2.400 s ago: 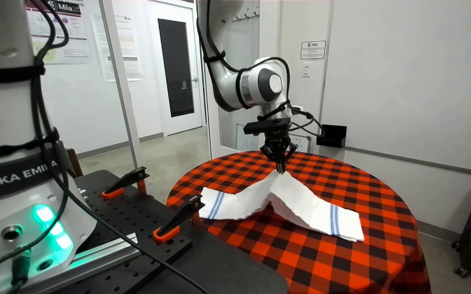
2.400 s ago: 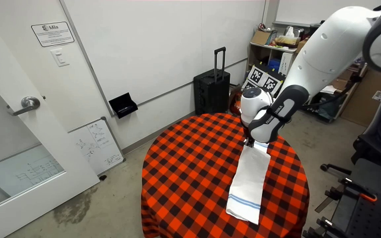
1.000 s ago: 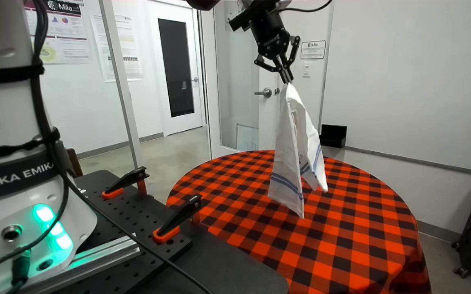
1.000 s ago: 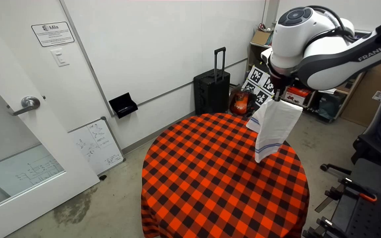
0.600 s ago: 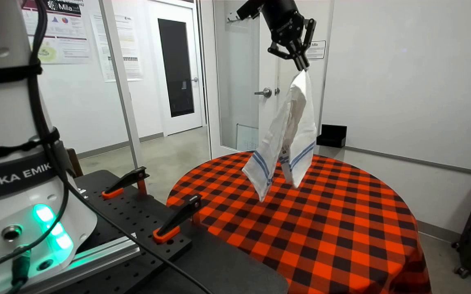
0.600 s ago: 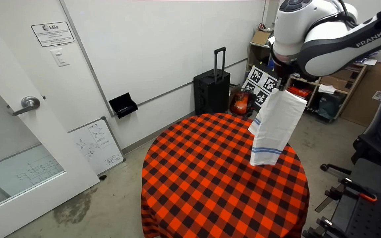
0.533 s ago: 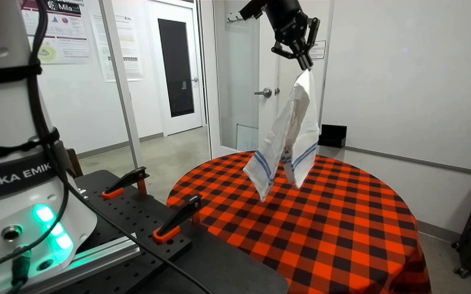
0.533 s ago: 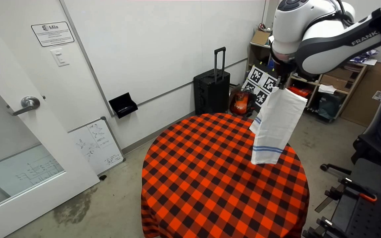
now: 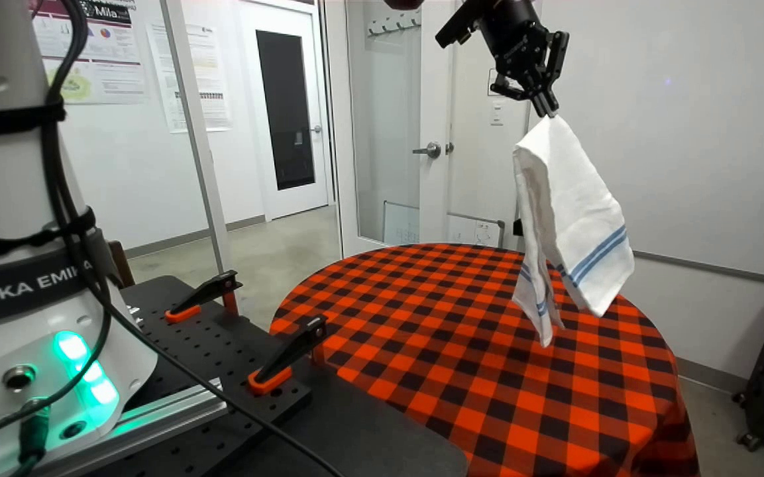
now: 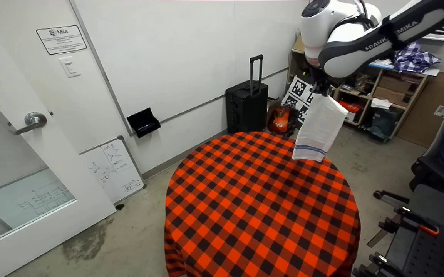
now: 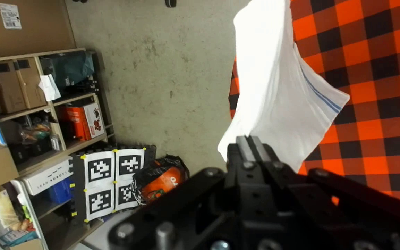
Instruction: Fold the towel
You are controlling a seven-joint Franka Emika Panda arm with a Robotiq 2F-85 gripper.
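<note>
The towel is white with blue stripes near its ends. It hangs in the air, draped into two flaps, above the checked tablecloth. It also hangs near the table's edge in an exterior view, where its rear flap is hidden. My gripper is shut on the towel's middle part, at the top of the drape. It also shows in an exterior view. In the wrist view, my gripper has its fingertips close together on the towel; the pinched bit is mostly hidden.
The round table wears the checked tablecloth. A black mounting plate with orange clamps stands at the robot's base. A black suitcase and a shelf stand beyond the table. A whiteboard wall is behind.
The towel's ends lay on the table 2.4 s ago; my gripper has lifted it clear. Since half a second ago, gripper and towel have shifted sideways, and the towel has swung and turned.
</note>
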